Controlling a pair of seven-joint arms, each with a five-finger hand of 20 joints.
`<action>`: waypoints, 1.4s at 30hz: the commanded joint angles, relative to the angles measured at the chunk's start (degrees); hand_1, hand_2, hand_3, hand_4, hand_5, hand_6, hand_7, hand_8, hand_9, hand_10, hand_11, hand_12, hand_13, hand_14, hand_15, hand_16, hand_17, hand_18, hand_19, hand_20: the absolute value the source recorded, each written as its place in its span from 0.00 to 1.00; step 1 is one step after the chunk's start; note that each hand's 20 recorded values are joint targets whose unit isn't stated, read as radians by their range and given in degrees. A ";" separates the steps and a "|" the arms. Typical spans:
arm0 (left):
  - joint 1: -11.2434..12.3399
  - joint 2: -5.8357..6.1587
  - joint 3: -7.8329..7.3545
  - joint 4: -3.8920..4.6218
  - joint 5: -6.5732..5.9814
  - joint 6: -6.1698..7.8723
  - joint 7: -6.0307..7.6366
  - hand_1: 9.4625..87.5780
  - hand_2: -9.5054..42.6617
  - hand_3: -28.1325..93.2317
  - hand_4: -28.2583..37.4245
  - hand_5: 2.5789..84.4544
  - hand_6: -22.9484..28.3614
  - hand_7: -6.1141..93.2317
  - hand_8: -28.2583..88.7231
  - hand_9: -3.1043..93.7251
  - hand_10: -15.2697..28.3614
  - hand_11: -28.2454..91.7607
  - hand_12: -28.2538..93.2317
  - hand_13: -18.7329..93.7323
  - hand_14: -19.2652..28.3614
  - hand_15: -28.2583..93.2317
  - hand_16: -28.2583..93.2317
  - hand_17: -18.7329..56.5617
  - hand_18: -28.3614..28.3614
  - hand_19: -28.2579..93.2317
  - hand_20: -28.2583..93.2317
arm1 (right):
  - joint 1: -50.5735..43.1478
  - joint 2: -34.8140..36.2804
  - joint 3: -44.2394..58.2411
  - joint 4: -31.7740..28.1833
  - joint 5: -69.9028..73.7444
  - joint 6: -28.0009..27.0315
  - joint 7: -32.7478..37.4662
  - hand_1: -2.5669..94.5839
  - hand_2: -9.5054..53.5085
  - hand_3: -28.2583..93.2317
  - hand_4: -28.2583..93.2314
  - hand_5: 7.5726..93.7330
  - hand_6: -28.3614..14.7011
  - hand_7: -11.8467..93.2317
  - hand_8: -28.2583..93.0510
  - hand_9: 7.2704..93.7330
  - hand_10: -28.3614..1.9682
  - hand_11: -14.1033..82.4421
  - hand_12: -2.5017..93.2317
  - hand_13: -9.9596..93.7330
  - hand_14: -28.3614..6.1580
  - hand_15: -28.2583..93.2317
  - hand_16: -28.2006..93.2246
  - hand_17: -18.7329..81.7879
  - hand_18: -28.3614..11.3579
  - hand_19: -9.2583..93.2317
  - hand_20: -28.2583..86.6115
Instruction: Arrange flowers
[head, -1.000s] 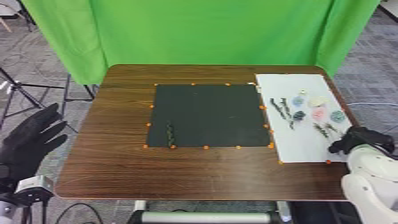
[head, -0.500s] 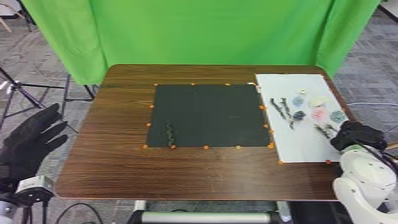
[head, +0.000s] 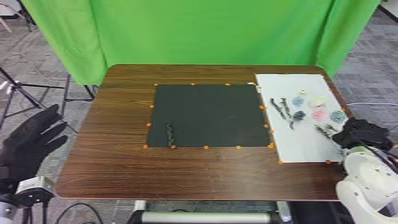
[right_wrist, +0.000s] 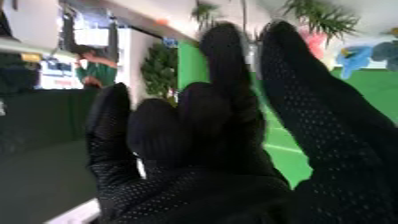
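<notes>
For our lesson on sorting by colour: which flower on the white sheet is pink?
In the head view, the flower between the dark blue-grey one and the teal one, just below the cream one; none of the others is pink.

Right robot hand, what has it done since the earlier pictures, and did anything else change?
The right robot hand moved slightly forward beside the white sheet; I see nothing grasped or let go. The left robot hand, pink flower and sprig on the black mat stayed put.
</notes>
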 joint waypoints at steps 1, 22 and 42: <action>0.61 -0.62 0.05 -0.11 0.07 0.09 -0.29 0.13 0.14 0.81 0.00 0.22 0.46 0.27 0.15 0.20 0.55 0.33 0.40 0.29 0.63 0.35 0.30 0.10 0.82 0.53 0.31 | 0.70 0.35 0.50 -1.31 -2.12 -7.25 2.93 0.20 0.00 0.87 0.02 0.58 0.56 0.69 0.09 0.60 0.47 0.83 0.59 0.65 0.40 0.94 0.54 0.36 0.11 0.83 0.69; 0.52 -0.47 -0.06 -0.04 -0.01 0.28 -0.65 0.13 0.14 0.81 0.00 0.22 0.46 0.27 0.15 0.20 0.55 0.33 0.40 0.29 0.63 0.35 0.30 0.10 0.82 0.53 0.31 | 0.63 -1.41 -1.08 3.94 4.06 -0.53 -2.96 0.48 0.00 0.88 0.00 0.66 0.68 0.68 0.35 0.73 0.56 0.80 0.61 0.74 0.50 0.93 0.53 0.41 0.14 0.84 0.68; 0.62 -0.50 -0.31 -0.24 0.06 0.20 -0.67 0.13 0.15 0.81 0.00 0.22 0.46 0.27 0.15 0.20 0.55 0.33 0.40 0.29 0.63 0.35 0.30 0.10 0.82 0.53 0.31 | 5.22 -0.69 -1.94 -7.05 5.03 5.73 -0.59 0.45 0.00 0.93 0.05 0.70 0.67 0.70 0.39 0.77 0.57 0.83 0.64 0.77 0.50 0.95 0.55 0.43 0.14 0.86 0.68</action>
